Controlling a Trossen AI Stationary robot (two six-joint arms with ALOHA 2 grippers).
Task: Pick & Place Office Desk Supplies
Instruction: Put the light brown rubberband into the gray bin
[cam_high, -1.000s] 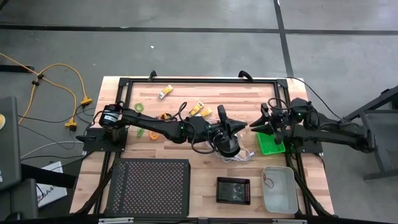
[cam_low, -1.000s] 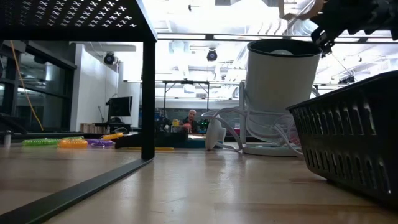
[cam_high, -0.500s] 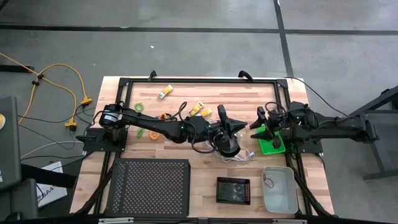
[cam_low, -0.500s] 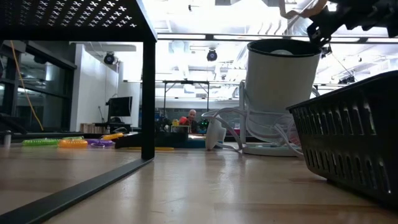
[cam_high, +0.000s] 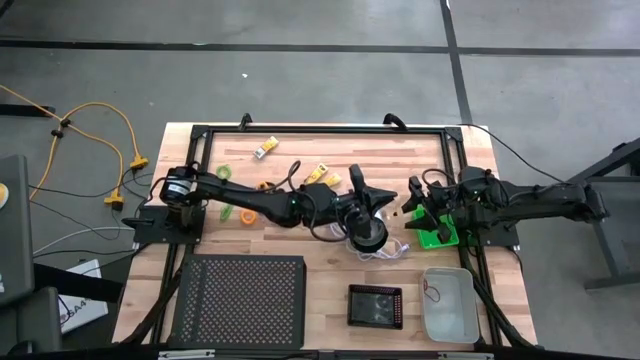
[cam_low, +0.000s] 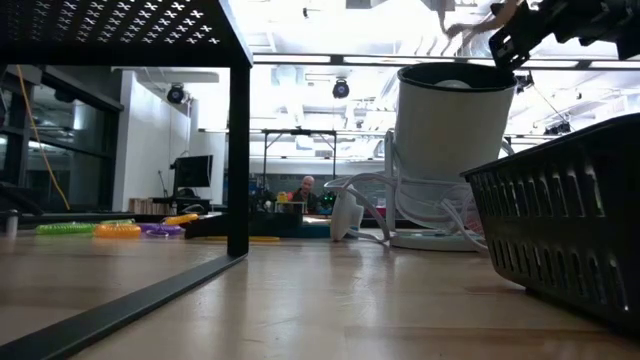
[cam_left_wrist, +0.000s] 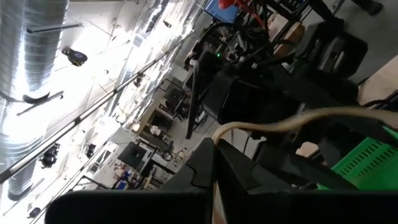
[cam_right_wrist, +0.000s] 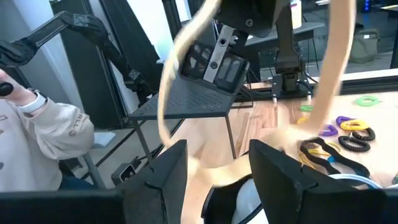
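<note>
From my overhead feed, the round object (cam_high: 366, 232) sits mid-table, with the left gripper (cam_high: 372, 200) right above it at its 12 o'clock. At 3 o'clock from it I see the right gripper (cam_high: 412, 203), above the left edge of a small tray (cam_high: 440, 236) by the right rail. At 5 o'clock lies a deeper tray (cam_high: 447, 301); at 6 o'clock, a black basket (cam_high: 375, 305); at 8 o'clock, the mesh stand (cam_high: 238, 299). Packs (cam_high: 264, 150) lie at 10 to 11 o'clock, loops (cam_high: 224, 173) at 9 to 10, well apart from the object.
</note>
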